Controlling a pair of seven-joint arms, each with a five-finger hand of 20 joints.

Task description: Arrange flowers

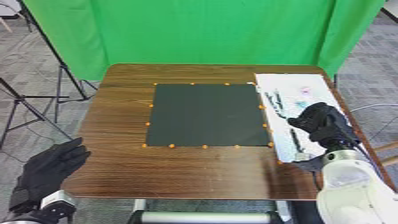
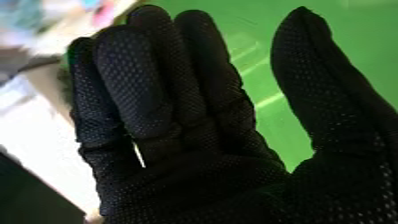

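Right hand over the white sheet, thumb wide, fingers bent!

Here we are at the brown wooden bench (image 1: pixel 115 172), and the black-gloved right hand (image 1: pixel 327 125) is over the long white sheet (image 1: pixel 282 80) along the bench's right side; in the right wrist view its four fingers (image 2: pixel 129 75) are partly curled and close-set, a narrow gap between two of them lower down, the thumb well apart, nothing pinched; whether the hand touches the sheet, I cannot tell.

And the flowers? Up at the far part of the sheet lies a small pale pink flower-like piece (image 1: pixel 306 91), beyond the right hand, its exact shape too blurred to call; slim dark stem-like pieces (image 1: pixel 277 102) lie just beside it, towards the middle of the bench; another slender dark piece (image 1: pixel 296 140) lies nearer the robot, on the same sheet!

Over to the other side; the black-gloved left hand (image 1: pixel 44 172) is off the bench's near left corner, its fingers extended and relaxed, holding nothing; centre stage, a dark square mat (image 1: pixel 206 115) lies beside the sheet, small orange dots (image 1: pixel 172 146) spaced round its edges; and beyond the bench hangs a bright green curtain (image 1: pixel 204 35).
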